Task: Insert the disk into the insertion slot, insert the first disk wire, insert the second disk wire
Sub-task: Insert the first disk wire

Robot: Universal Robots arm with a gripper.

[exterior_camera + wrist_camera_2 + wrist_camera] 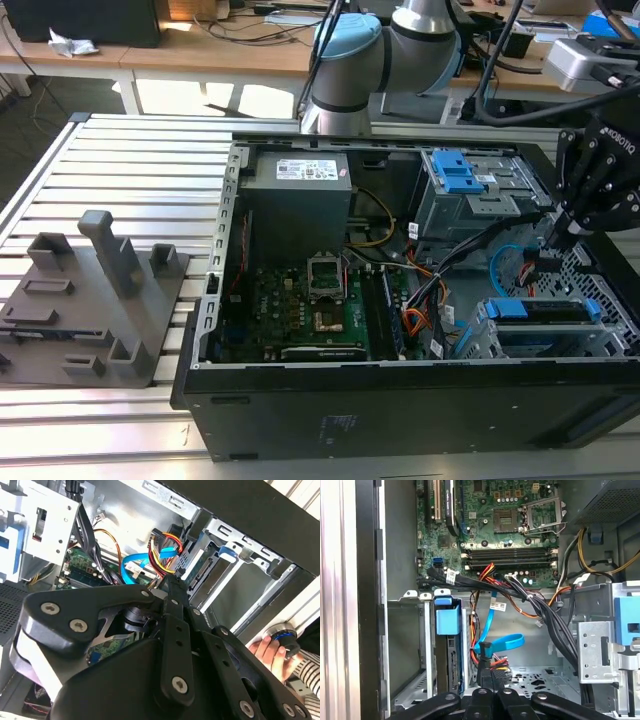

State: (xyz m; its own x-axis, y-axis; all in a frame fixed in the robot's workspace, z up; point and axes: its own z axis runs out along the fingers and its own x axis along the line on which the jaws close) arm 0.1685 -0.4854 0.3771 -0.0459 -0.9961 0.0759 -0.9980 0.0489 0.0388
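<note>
**A:** Where's the disk point(548, 312)?

**B:** In the slot point(485, 335), low on the exterior view's right, inside the open case point(400, 410). Its blue caddy shows between the cage walls, so I judge the first step done.

**A:** And the gripper point(493, 690)?

**B:** It hangs inside the case, just beside the slot. In the first wrist view the jaws stand close together and seem to pinch a black plug point(489, 676) that trails red, yellow and black wires. The contact itself is partly hidden, so "pinch" is my reading.

**A:** So this is a wire step?

**B:** I take it as the first wire. The plug is near the disk's edge but apart from it, and I see no sign that it is seated.

**A:** And the other wire?

**B:** A blue cable point(505, 642) loops free just beyond the plug. As far as I can tell, it is not joined to the disk.

**A:** What does the move call for?

**B:** In my judgement, squaring the plug to the socket on the disk's edge, then a short, straight push. The wire bundle looks stiff and could twist the plug in the jaws. The socket itself is hidden from me.

**A:** Anything else about?

**B:** In the second wrist view a person's hand point(270, 650) rests by a round knob point(285, 632) outside the case. The case lies on a ribbed worktop point(150, 170).
</note>
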